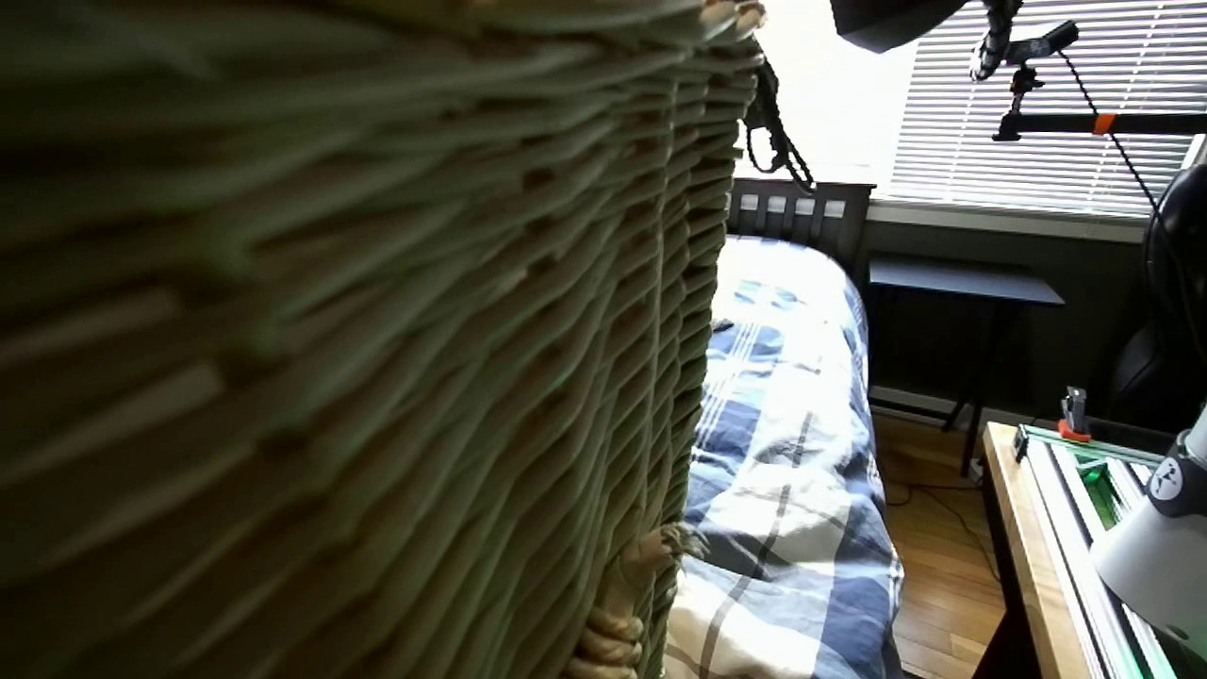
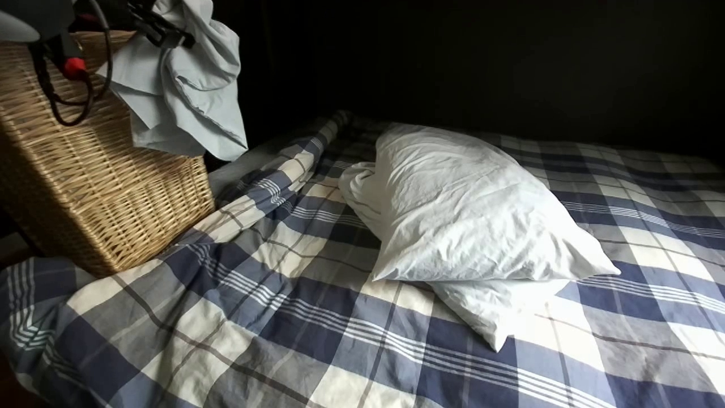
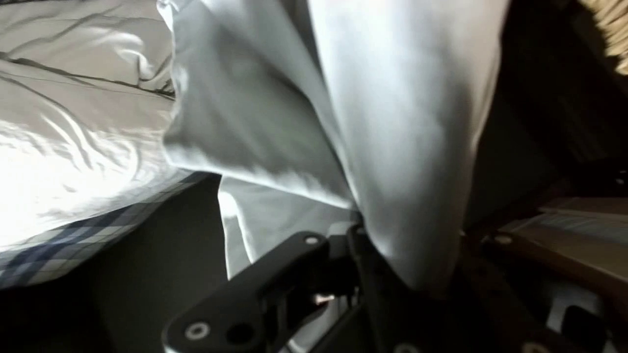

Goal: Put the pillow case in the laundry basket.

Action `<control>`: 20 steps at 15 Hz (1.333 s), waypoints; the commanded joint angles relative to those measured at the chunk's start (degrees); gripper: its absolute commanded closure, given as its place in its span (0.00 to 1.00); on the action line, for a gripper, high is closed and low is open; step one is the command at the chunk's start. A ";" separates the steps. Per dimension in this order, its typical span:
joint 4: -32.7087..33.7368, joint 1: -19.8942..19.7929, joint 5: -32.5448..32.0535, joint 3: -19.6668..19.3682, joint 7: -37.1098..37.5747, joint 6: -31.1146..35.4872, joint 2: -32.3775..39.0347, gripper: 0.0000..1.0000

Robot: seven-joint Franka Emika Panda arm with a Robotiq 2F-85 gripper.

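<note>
Two black fingers (image 3: 287,262) pinch one limp, pale-grey cloth pillow case (image 2: 190,96)! Near them, one boxy tan wicker basket (image 2: 119,187); below them, well apart, two white pillows (image 2: 464,215).

Round emblem (image 1: 1166,479) on robot arm (image 1: 1146,566), nothing legible

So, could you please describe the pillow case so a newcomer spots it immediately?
In an exterior view, find the wicker basket. Partly before it, the pale pillow case hangs from the gripper. Unlike the plump white pillow on the bed, it dangles limp.
</note>
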 commanded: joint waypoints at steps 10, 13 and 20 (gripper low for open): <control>1.77 2.99 -8.53 -1.01 5.37 4.30 -3.12 0.96; 6.47 5.91 -11.24 -1.09 4.96 5.78 -4.09 0.96; 19.13 23.69 -20.34 -6.92 12.98 6.81 -7.71 0.96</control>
